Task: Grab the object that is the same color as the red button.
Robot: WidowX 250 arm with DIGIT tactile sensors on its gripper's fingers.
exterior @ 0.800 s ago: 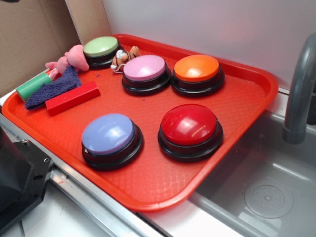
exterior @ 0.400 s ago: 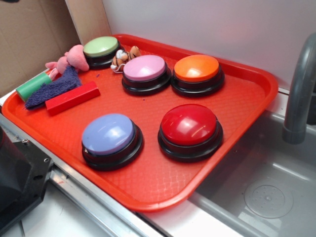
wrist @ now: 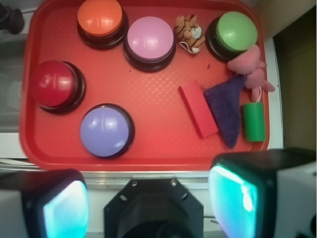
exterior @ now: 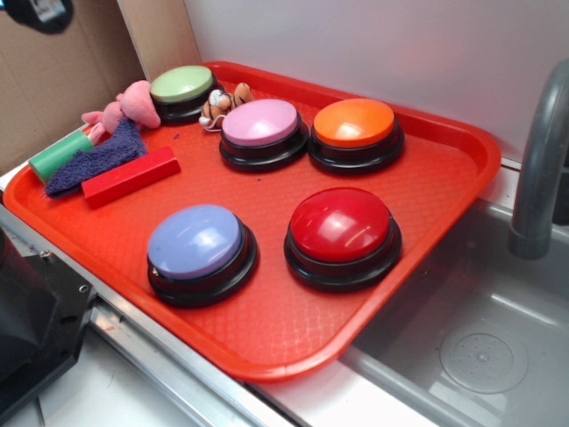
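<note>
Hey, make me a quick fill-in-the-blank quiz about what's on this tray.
1. The red block lies against a ____ cloth.
2. The red button sits beside the ____ button at the tray's near edge.
3. The green cylinder lies on its ____.

Missing words: purple; blue; side

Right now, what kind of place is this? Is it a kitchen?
Probably a toy kitchen on a robot test bench: a gray sink basin with a plastic faucet sits beside a red tray of dome buttons and small toys.
</note>
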